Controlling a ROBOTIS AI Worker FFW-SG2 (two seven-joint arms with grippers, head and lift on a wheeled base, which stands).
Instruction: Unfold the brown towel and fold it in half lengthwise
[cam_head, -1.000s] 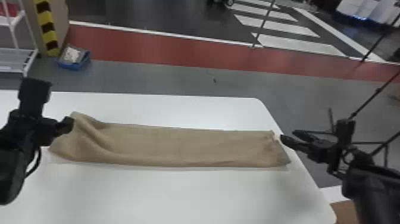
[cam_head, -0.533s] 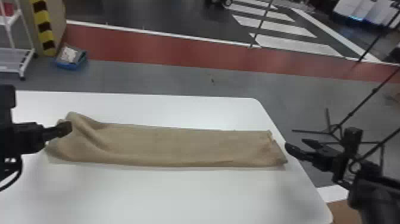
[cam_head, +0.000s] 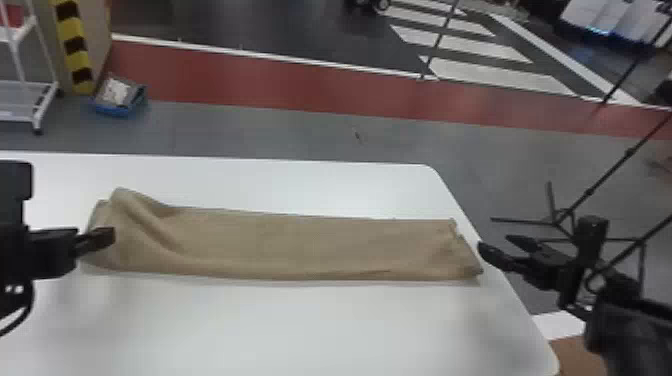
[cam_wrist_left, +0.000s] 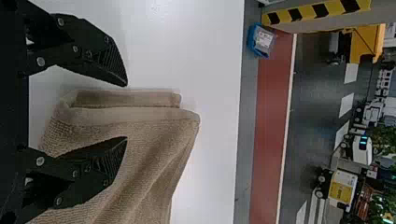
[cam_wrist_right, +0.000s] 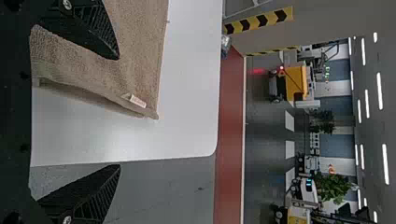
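Note:
The brown towel (cam_head: 300, 245) lies as a long strip across the white table, its left end creased and slightly raised. At that left end is my left gripper (cam_head: 102, 239). In the left wrist view the left gripper (cam_wrist_left: 126, 112) is open around the level of the folded end edge of the towel (cam_wrist_left: 140, 154), one finger over the cloth and one beside it. Just off the towel's right end, by the table edge, my right gripper (cam_head: 505, 247) stands open. The right wrist view has the right gripper (cam_wrist_right: 119, 112) spanning the end of the towel (cam_wrist_right: 135, 51), which bears a small tag.
The white table (cam_head: 280, 325) has a rounded right corner. Beyond its right edge stands a thin black tripod-like stand (cam_head: 555, 220). A white rack (cam_head: 45, 95) and a blue bin (cam_head: 117, 97) are on the floor behind.
My left gripper has turned and shifted to point rightward over the towel's left end. The right gripper has moved slightly relative to the towel's right end. The towel looks nearly unchanged.

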